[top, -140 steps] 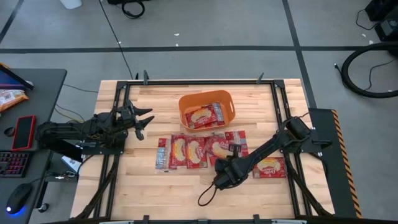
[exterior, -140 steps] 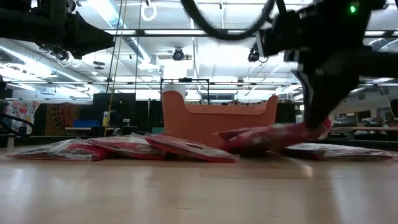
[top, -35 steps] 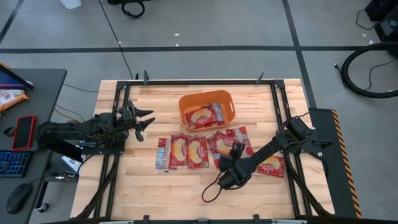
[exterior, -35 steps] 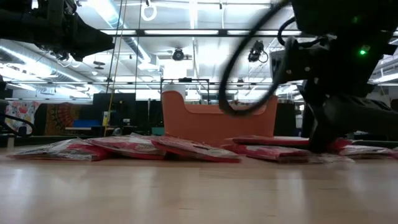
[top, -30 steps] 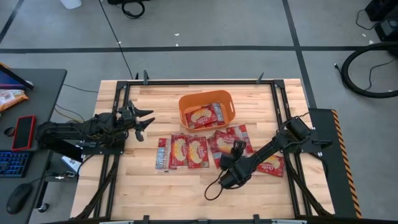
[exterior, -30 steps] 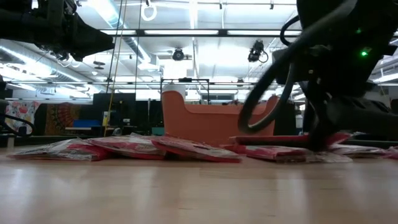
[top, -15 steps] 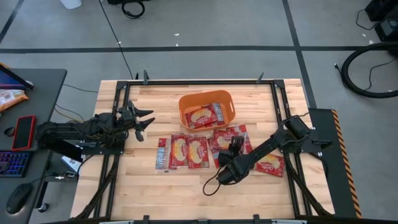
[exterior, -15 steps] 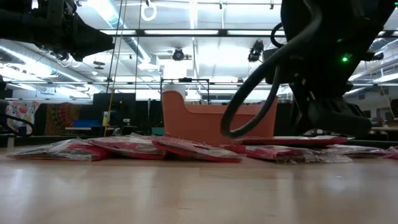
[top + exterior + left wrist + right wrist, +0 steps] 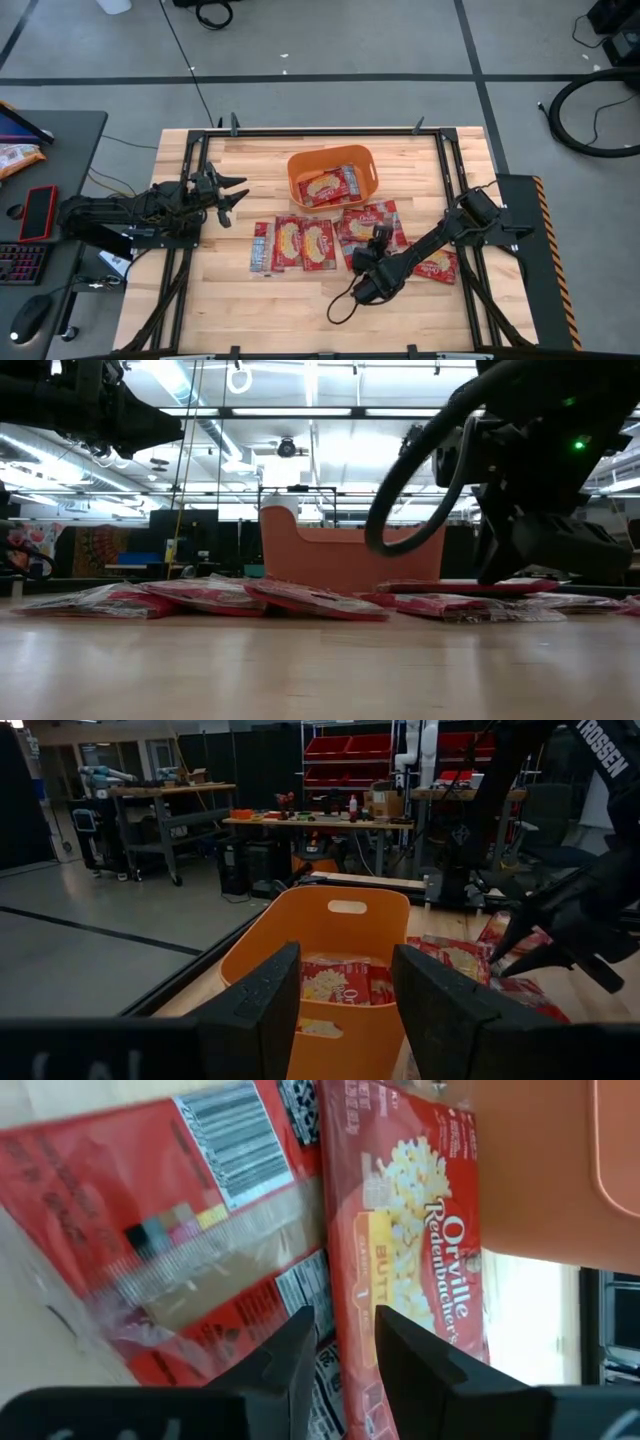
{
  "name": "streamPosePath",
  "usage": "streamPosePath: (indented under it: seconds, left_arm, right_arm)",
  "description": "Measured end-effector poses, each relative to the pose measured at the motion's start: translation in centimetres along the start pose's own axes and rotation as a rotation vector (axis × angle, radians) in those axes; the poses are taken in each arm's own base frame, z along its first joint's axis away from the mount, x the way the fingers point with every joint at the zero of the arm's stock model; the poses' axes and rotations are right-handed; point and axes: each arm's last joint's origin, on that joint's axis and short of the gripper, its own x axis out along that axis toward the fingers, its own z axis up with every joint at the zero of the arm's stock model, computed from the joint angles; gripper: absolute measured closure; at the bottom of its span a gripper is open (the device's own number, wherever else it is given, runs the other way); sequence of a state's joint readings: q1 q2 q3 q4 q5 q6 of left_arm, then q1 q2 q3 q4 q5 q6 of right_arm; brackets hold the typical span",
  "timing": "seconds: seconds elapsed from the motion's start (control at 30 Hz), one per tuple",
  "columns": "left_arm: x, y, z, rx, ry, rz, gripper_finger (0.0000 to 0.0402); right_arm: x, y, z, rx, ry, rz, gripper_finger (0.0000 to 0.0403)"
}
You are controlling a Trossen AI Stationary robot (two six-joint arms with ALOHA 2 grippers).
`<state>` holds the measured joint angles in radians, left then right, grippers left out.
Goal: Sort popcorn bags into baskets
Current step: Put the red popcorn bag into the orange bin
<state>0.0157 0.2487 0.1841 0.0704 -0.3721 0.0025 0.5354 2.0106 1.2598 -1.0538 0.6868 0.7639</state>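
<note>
Wooden worktop (image 9: 250, 310): about 2 popcorn bags (image 9: 322, 187) fill the basket (image 9: 367, 160); 6 remain outside. Right gripper (image 9: 377, 238) jaws hold none; left gripper (image 9: 228, 195) jaws spread.

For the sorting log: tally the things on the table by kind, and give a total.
Popcorn bags: about 8, since some overlap (2 in the basket, 6 outside it)
Basket: 1
Total: about 9
</note>
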Motion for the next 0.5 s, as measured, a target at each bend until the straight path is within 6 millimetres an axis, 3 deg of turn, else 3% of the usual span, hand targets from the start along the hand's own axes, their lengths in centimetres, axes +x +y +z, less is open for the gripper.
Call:
streamPosePath:
  seconds: [0.5]
  left_arm:
    - [0.0, 0.0, 0.0, 0.000, 0.000, 0.000, 0.0237]
  right_arm:
    - [2.1, 0.2, -1.7, -0.015, -0.050, -0.078, 0.0291]
